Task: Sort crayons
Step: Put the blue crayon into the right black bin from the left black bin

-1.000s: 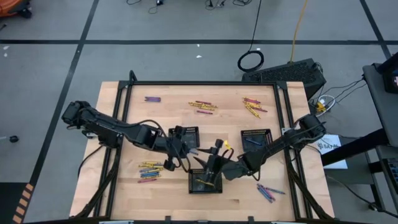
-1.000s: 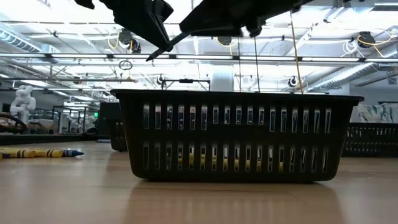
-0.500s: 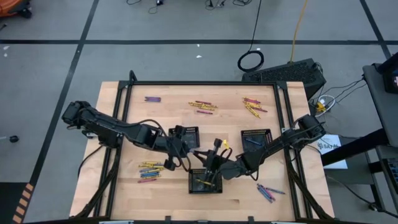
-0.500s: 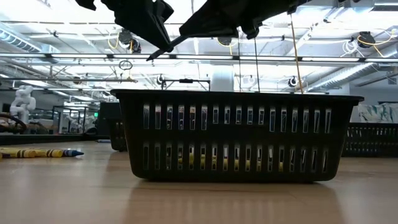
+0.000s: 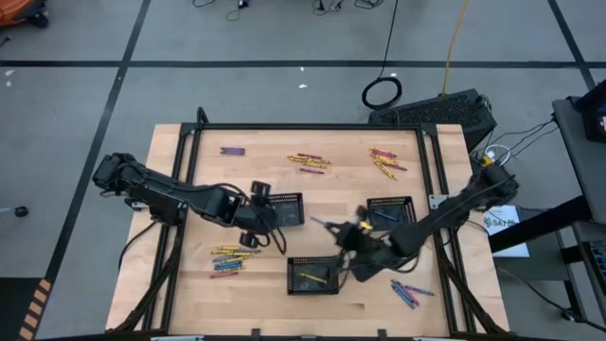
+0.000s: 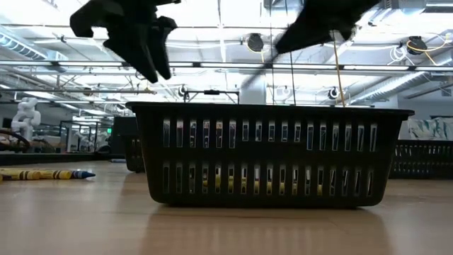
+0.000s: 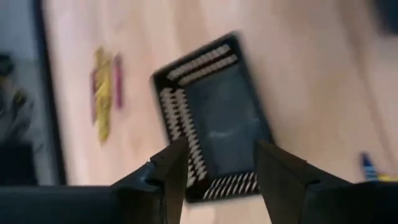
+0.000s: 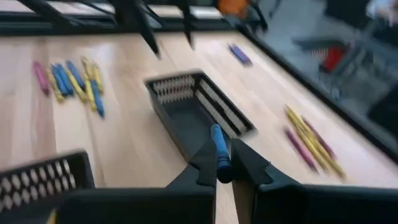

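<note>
My right gripper (image 8: 221, 167) is shut on a blue crayon (image 8: 217, 144) in the air, between the near tray (image 5: 312, 275) and the right tray (image 5: 390, 210). In the high view this gripper (image 5: 333, 228) points toward the table's left. My left gripper (image 7: 217, 152) stands open with nothing between its fingers, above the left edge of the left tray (image 7: 214, 121); the high view shows it at the end of the left arm (image 5: 267, 218). Loose crayons (image 5: 227, 258) lie flat on the wood in small groups. My right gripper pinches the blue crayon between its two fingers at one end (image 8: 219, 169). The rest of the crayon sticks out ahead past the fingertips, roughly along them. The fingers slant downward, coming from the table's right side. The crayon is lifted clear of table and trays.
Three black mesh trays stand mid-table; the near tray holds a yellow crayon (image 5: 312, 277), the right one a blue (image 5: 383, 215) one. Crayon groups lie far left (image 5: 232, 151), far middle (image 5: 308, 161), far right (image 5: 383, 163) and near right (image 5: 407, 292). A black frame rims the table.
The two grippers met above the near tray, where my right gripper shut on the blue crayon and my left gripper opened and let go. My right gripper then drew back toward the table's right with the crayon and tipped up; my left drew back toward the left tray.
</note>
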Controlling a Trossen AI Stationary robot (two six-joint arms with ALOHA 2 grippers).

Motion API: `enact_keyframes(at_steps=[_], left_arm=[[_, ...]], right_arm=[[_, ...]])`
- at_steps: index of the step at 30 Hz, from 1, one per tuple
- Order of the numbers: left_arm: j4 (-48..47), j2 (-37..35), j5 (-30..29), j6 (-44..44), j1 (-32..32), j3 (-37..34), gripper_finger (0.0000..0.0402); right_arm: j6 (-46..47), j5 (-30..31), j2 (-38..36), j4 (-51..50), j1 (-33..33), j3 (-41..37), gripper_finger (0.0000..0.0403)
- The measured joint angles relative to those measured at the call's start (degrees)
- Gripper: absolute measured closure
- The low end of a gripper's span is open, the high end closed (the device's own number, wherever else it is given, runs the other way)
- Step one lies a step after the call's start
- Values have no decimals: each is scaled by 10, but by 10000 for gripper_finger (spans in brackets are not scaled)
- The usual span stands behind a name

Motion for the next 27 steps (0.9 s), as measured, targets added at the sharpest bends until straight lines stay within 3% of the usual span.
enact_keyframes(at_steps=[3, 7, 10, 13, 18, 27], left_arm=[[-42, -9, -38, -53, -6, -2, 220], [-34, -32, -81, -102, -30, -23, 220], [-15, -49, -125, -144, -56, -43, 220], [-14, -61, -183, -203, -88, -57, 220], [-16, -74, -246, -281, -153, -84, 220], [-19, -74, -295, -378, -247, -120, 220]], right_arm=[[158, -25, -61, -198, 18, 0, 401], [366, -152, -134, -426, 29, 0, 402], [452, -250, -172, -532, 32, 0, 402], [489, -293, -195, -599, 33, 0, 402], [486, -298, -236, -602, 30, -45, 402], [522, -254, -384, -429, 9, -231, 390]])
